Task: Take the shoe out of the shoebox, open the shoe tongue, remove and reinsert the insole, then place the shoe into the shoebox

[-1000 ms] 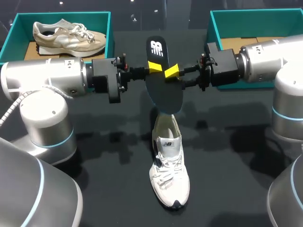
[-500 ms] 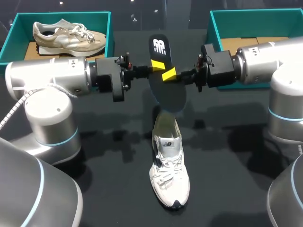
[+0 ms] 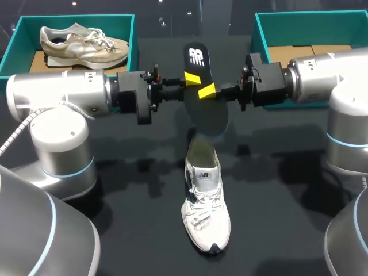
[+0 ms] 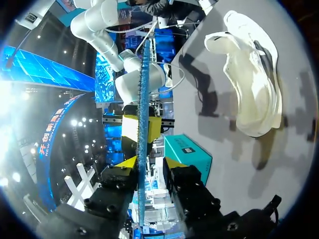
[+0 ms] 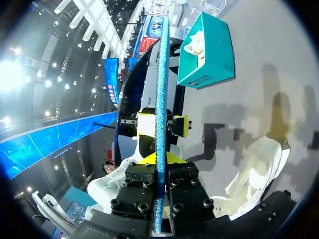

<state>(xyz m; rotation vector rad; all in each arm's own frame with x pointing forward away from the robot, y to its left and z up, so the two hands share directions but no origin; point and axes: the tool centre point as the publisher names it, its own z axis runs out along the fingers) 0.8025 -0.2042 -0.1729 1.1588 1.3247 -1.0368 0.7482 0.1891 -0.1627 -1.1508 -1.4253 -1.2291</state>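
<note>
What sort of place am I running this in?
Probably a shoe-packing test bench: a dark table, teal shoeboxes at its far left and far right, a white sneaker in the middle, and an insole held above it.

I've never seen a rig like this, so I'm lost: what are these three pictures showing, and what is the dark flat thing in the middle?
Two robot arms work at a black table. The head view looks down from above; the two round pictures come from cameras on the arms' wrists. The dark thing is an insole, held in the air above a white shoe on the table. The right gripper has its fingers shut on it; the left gripper meets it from the other side, but whether it grips I cannot tell. At the back stand two teal boxes: the left shoebox holds a beige shoe, the right shoebox is partly hidden by an arm.
</note>
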